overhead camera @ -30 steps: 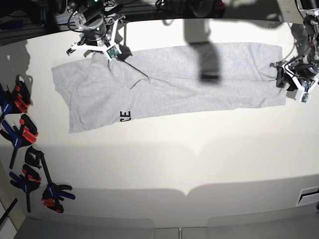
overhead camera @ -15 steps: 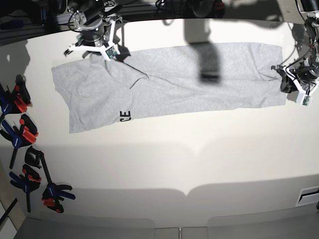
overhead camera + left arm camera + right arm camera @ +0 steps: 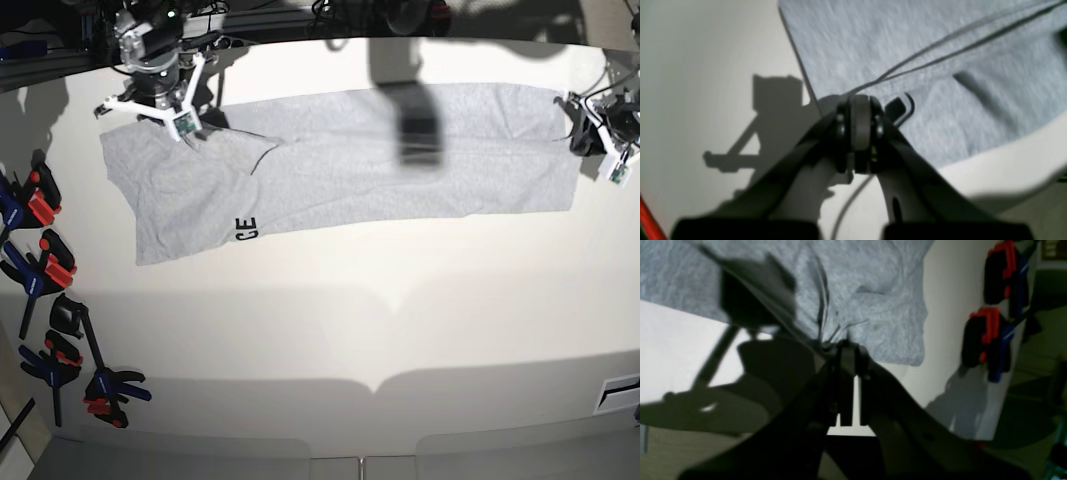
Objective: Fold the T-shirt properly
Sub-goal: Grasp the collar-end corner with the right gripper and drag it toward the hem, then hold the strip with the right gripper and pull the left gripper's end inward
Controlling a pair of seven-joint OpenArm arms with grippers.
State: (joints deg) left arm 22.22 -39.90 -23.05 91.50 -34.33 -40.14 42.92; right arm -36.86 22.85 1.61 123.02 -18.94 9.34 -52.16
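Note:
The light grey T-shirt (image 3: 330, 170) lies stretched out lengthwise across the far part of the white table (image 3: 350, 340). Black letters (image 3: 247, 230) show at its front edge on the left. My right gripper (image 3: 188, 128) is at the shirt's far left part, shut on a pinch of fabric; in the right wrist view (image 3: 847, 345) creases in the shirt (image 3: 873, 290) run out from its tips. My left gripper (image 3: 582, 135) is at the shirt's right end, shut on the edge; in the left wrist view (image 3: 859, 105) the shirt (image 3: 923, 50) bunches at the closed tips.
Several black, red and blue spring clamps (image 3: 45, 275) lie along the table's left edge and show in the right wrist view (image 3: 993, 336). A dark shadow (image 3: 418, 125) falls across the shirt's middle. Dark equipment lines the far edge (image 3: 330, 20).
My right gripper moved left and my left gripper moved right and away, each holding the shirt. The shirt is pulled longer and flatter, with fewer creases in its middle.

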